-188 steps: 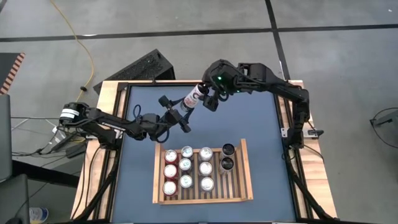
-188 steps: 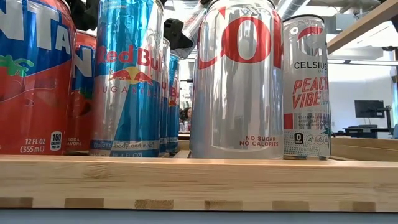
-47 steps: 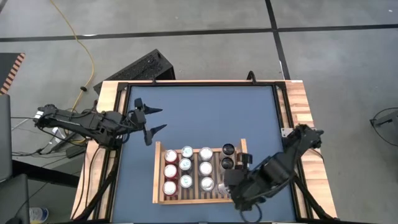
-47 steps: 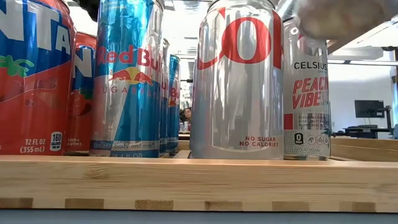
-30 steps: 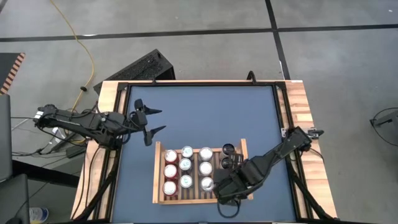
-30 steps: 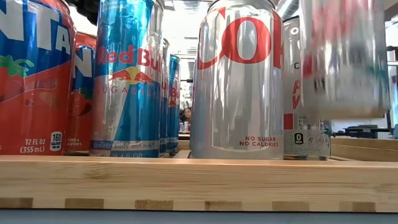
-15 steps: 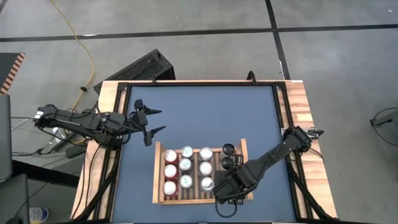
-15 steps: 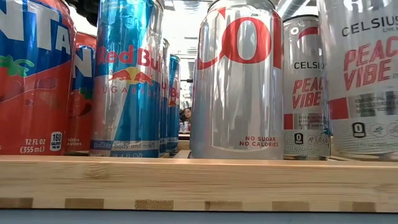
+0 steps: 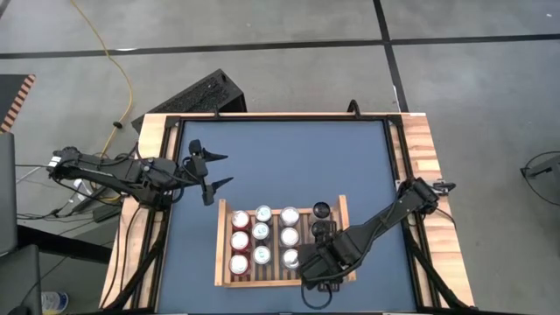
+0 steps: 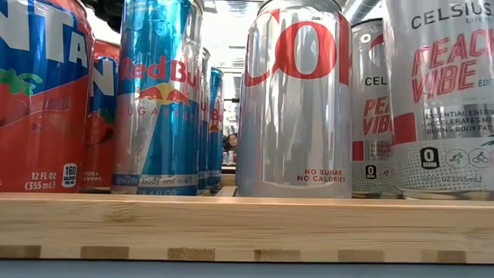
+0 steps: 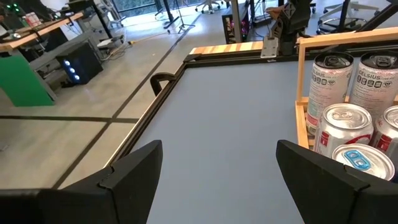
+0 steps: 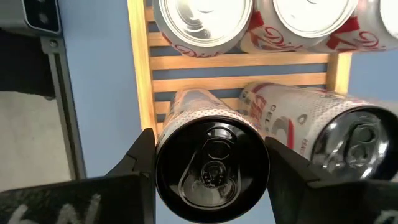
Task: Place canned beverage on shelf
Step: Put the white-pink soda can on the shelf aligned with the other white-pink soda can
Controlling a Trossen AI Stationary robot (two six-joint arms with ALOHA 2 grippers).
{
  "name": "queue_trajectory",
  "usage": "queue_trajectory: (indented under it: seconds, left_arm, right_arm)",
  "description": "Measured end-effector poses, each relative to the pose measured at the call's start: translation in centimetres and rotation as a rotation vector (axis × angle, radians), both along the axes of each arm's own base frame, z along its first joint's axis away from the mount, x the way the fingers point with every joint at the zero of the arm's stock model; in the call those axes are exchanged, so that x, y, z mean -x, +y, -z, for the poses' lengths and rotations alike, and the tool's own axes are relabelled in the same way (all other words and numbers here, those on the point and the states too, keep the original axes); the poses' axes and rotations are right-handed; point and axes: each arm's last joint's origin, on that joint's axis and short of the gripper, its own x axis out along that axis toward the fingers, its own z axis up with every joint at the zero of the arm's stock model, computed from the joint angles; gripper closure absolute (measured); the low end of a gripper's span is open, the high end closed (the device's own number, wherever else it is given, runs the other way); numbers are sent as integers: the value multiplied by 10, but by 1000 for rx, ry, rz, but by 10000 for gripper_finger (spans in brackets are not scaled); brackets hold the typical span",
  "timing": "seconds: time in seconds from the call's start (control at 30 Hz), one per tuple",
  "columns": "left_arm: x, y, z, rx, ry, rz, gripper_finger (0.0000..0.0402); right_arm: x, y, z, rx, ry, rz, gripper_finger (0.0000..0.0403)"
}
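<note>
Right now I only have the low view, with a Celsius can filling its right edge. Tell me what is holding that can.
Observer: The right tool is shut on the can, one finger on each side, just below its black top.
Operator: Give me its spot on the shelf.
Observer: It is in the shelf's right-hand column, at the end nearest your camera, in front of two other black-topped cans.
Operator: Report the left arm.
Observer: The left tool is open and empty, over the blue table beyond the shelf's far left corner.
</note>
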Motion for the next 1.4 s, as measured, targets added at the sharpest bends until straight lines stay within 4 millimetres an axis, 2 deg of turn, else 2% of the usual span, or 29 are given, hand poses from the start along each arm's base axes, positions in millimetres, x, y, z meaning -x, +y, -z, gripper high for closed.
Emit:
queue_trajectory:
  seconds: [0.37,0.77,1.1,1.4]
  left_arm:
    - [0,0,0,8,-4,-2,99]
    - [0,0,0,6,-5,-9,99]
    - [0,0,0,6,-5,-10,99]
    - [0,0,0,8,-5,-10,99]
  right_arm:
    - [0,0,0,43,-10,-81,226]
    - [8,7,13,80,37,-222,225]
    - [8,7,13,82,39,-232,225]
    - [9,12,-3,107,-20,-240,225]
